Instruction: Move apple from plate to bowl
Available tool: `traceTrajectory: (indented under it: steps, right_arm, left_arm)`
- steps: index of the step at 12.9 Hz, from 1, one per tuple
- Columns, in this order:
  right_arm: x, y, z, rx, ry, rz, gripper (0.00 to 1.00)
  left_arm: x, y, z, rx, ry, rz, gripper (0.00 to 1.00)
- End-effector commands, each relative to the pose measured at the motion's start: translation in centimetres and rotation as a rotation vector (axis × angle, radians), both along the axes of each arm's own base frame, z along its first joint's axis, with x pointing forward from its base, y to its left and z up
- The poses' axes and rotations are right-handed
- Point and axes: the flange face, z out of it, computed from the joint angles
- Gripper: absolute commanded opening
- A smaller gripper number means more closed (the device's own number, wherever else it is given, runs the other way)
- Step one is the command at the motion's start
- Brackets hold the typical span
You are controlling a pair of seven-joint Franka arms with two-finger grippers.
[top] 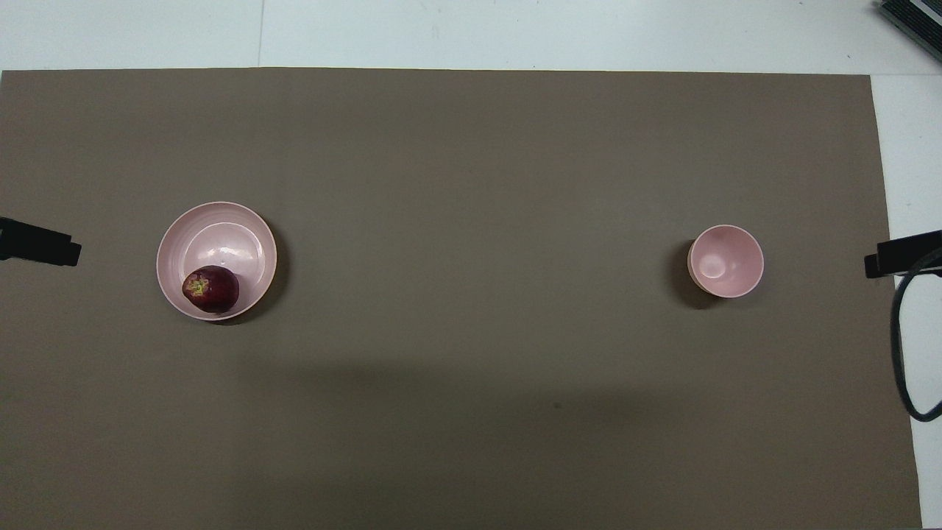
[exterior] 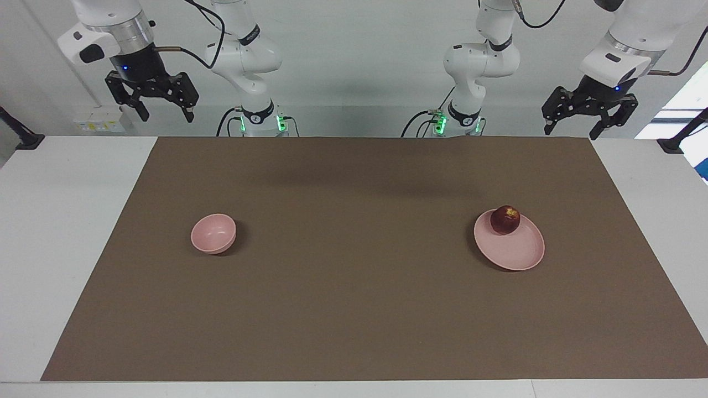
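Apple (exterior: 505,219) is sitting on the plate (exterior: 517,254), parked right at the plate's rim on the side toward the robots, at the left arm's end of the brown mat (exterior: 354,309). Bowl (exterior: 213,234) is well apart from it, at the right arm's end of the mat, and there's nothing in it as far as we can see.

Both arms are just waiting, up high at the mat's two ends. Left gripper (exterior: 572,130) hangs above the middle of the plate's end with its fingers spread, holding nothing. Right gripper (exterior: 166,116) is the same story over the middle of the bowl's end: fingers apart, nothing between them.

On handling, we'd guess the apple is firm, fairly light, and smooth enough to be a bit slippery, plus it's round so it'll roll if nudged. We'd come straight down and pinch it across its widest part, since it's already near the rim.
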Motion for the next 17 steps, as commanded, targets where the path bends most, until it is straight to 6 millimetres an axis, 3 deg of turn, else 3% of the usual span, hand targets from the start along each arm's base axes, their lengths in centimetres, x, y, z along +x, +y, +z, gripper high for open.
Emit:
traceTrajectory:
  steps: [1, 17]
  right_arm:
    - [-0.45, -0.60, 0.18, 0.017, -0.012, 0.019, 1.00]
    - [-0.44, -0.52, 0.18, 0.017, -0.012, 0.020, 1.00]
  left_arm:
    - [-0.41, 0.08, -0.11, -0.007, -0.003, -0.009, 1.00]
    - [0.04, 0.47, -0.37, -0.009, -0.049, -0.007, 1.00]
